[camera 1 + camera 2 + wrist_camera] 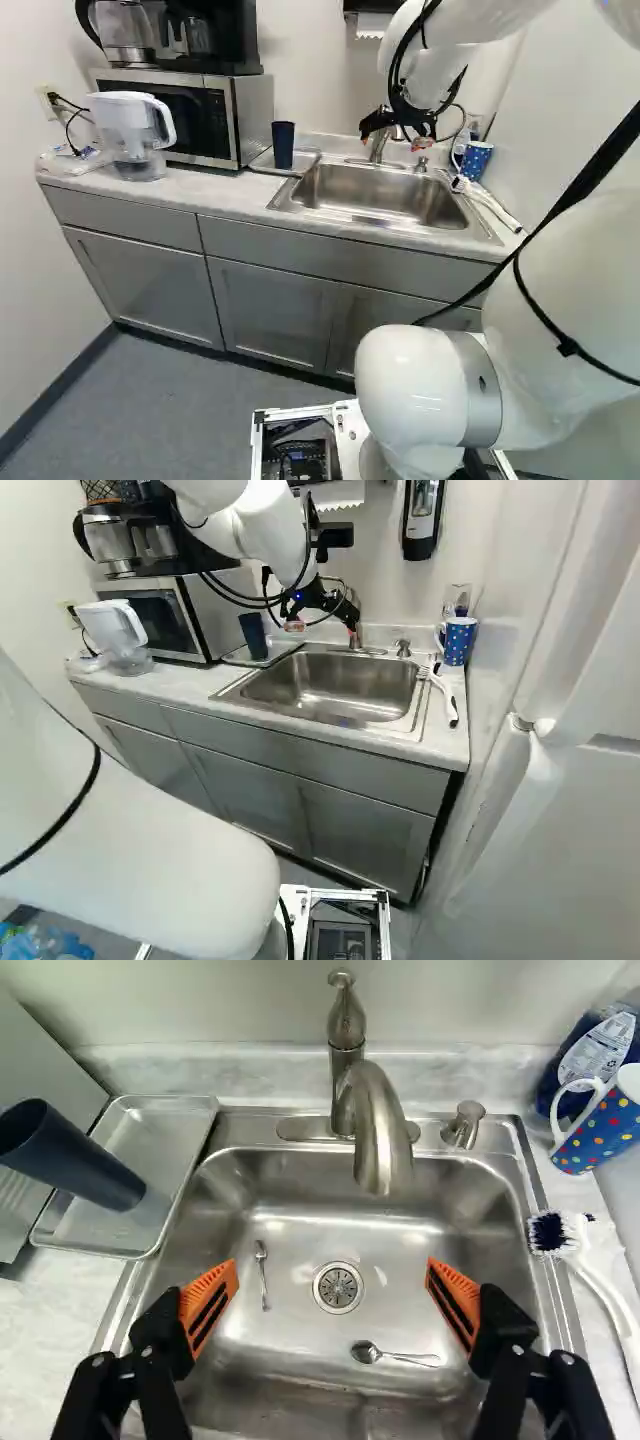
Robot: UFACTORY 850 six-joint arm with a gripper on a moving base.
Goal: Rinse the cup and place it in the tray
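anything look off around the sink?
Minor: two loose spoons in the sink, one on the tray side of the drain, one on the side away from the faucet. Look left behind. Cup upright in the tray. No visible damage.

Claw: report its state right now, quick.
Claw: open, holding nothing, fingers wide apart above the sink.

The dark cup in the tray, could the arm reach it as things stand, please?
Probably yes: the open gripper hangs over the sink, and nothing visible stands between it and the cup.
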